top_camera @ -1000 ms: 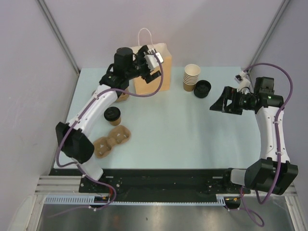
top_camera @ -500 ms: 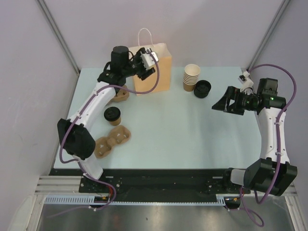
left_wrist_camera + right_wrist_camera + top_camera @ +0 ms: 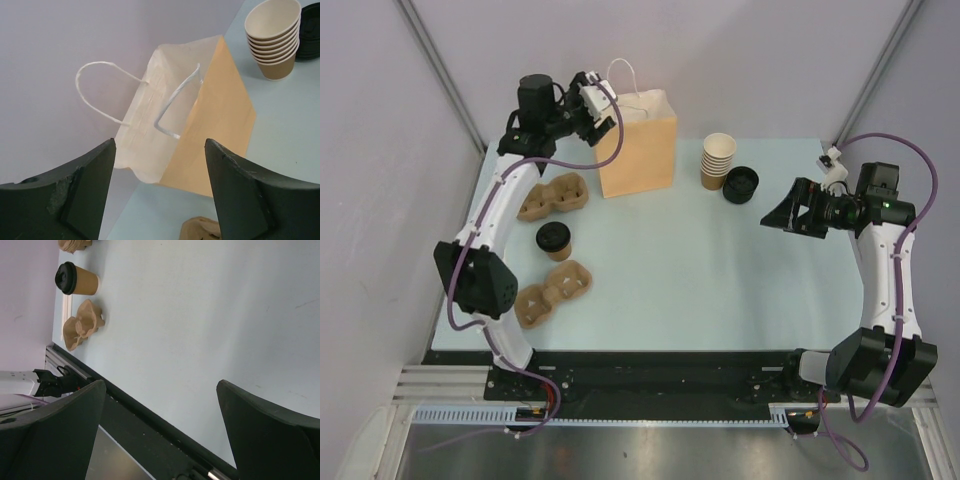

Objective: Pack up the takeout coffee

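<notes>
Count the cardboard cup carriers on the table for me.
2. One carrier lies left of the paper bag; the other carrier sits nearer the robot, by the takeout coffee. The bag could hide more.

Takeout coffee front-left of paper bag

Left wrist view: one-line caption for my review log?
Open left gripper faces the upright kraft paper bag, white handles up, with stacked lidless paper cups beyond.

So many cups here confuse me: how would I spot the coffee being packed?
Find the tall paper bag at the back, then look nearer and left. The takeout coffee stands between two cardboard trays. It alone wears a black lid; the stacked cups right of the bag are lidless.
</notes>
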You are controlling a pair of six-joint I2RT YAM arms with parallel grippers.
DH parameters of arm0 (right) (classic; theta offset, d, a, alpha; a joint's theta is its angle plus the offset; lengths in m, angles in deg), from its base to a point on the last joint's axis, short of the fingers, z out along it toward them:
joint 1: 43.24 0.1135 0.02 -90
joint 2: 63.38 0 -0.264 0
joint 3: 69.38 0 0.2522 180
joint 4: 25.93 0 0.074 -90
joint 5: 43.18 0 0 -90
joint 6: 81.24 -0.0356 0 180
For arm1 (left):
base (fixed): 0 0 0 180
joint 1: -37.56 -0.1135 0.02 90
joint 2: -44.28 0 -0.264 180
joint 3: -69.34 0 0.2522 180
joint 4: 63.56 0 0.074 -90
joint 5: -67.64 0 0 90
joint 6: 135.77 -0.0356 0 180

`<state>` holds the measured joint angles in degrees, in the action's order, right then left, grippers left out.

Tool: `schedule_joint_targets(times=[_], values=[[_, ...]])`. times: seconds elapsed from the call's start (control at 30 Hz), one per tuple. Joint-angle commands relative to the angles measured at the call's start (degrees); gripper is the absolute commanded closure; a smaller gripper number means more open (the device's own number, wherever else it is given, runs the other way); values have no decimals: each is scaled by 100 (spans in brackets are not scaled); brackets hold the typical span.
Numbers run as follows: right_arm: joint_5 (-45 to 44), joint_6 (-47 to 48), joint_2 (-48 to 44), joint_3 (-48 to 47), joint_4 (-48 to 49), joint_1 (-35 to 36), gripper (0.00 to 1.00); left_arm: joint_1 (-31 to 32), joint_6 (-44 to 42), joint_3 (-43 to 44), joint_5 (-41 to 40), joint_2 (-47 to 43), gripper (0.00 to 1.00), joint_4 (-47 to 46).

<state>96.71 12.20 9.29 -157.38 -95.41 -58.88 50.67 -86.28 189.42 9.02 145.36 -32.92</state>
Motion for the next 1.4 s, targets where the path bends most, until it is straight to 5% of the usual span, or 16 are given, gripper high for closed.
schedule_joint_targets(times=[0.0, 0.2, 0.5, 0.6, 0.67, 0.7, 0.77, 1.1, 1.37], values=[[118, -10, 55, 15, 114, -36, 0, 43, -53, 529, 211, 534, 22, -27], [135, -10, 195, 23, 88, -45, 0, 52, -220, 1118, 273, 1246, 21, 218], [118, -19, 204, 32, 123, -45, 0, 87, -457, 1268, 431, 1555, 41, 359], [144, -28, 187, 32, 132, -45, 0, 105, -623, 1373, 492, 1590, 51, 675], [153, -37, 160, 23, 150, -53, 0, 140, -782, 1426, 606, 1512, 69, 1077], [161, -37, 134, 23, 176, -53, 0, 157, -896, 1391, 624, 1459, 87, 1141], [188, -54, 134, -12, 202, -62, 0, 193, -1037, 1164, 694, 1214, 100, 1203], [83, 419, 99, -942, -272, -71, 0, 403, -1600, 171, 1098, -173, 100, 1950], [-234, 1070, 503, -2665, -1299, -88, 0, 614, -1776, -1745, 1827, -1809, 100, 1844]])
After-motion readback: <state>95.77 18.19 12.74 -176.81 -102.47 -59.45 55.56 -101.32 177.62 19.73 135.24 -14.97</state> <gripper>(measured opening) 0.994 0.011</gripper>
